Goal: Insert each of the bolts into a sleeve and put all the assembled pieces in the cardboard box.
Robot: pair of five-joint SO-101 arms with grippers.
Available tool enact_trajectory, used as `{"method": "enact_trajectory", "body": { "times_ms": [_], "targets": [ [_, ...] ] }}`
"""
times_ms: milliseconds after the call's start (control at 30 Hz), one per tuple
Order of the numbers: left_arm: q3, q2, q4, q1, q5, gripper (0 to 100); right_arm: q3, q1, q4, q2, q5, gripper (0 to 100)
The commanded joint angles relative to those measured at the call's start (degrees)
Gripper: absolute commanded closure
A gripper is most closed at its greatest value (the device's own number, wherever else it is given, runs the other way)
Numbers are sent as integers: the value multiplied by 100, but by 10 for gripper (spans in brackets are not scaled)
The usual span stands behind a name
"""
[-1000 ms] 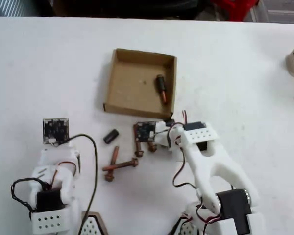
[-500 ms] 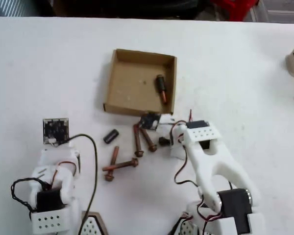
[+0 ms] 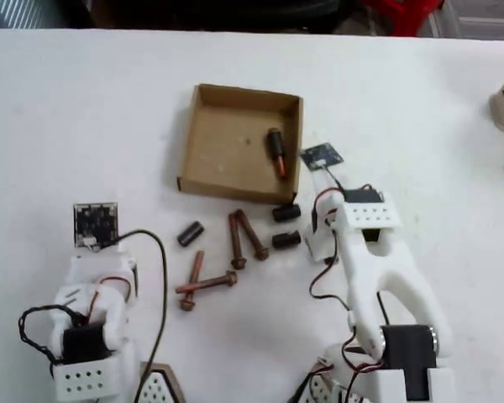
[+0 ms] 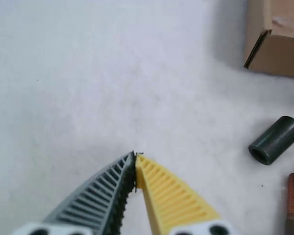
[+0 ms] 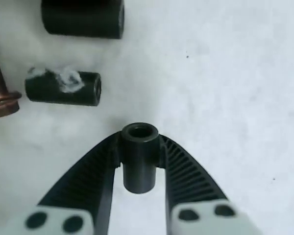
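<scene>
Held sleeve (image 5: 138, 166): clamped by its sides between the two black fingers of the right pincer (image 5: 140, 139). Its long axis runs along the gap between the fingers, with the open bore at the end nearest the fingertips. The opposite end sits deeper in the gap, and whether it touches the table (image 5: 225, 73) cannot be told. Just beyond the fingertips, off to one side, the smudged sleeve (image 5: 63, 88) lies on its side. Its axis is crosswise to the held one, and its bore end is turned toward the pincer's midline. Farther out on that side the far sleeve (image 5: 83, 17) lies parallel to it, partly cut by the frame edge. A bolt head (image 5: 1, 100) sits by the smudged sleeve's other end, its shank cut off.

Left pincer (image 4: 135, 157): the grey and yellow fingers meet at the tips with nothing between them. Ahead and to its right lies the lone sleeve (image 4: 276, 140), bore facing back toward the pincer. Farther ahead is one corner of the cardboard box (image 4: 274, 41). Four bolts (image 3: 235, 239) lie flat between the two pincers. In the box, the assembled piece (image 3: 275, 151) points its copper tip at the wall nearest the right pincer.
</scene>
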Motion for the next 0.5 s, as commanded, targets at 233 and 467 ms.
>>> {"method": "enact_trajectory", "body": {
  "times_ms": [233,467],
  "targets": [
    [-9,-48,-26,-22,-26,978,-255,769,40,-154,-114,982],
    [-53,-31,-18,180,0,979,-176,760,-127,-101,-97,981]
  ]
}}
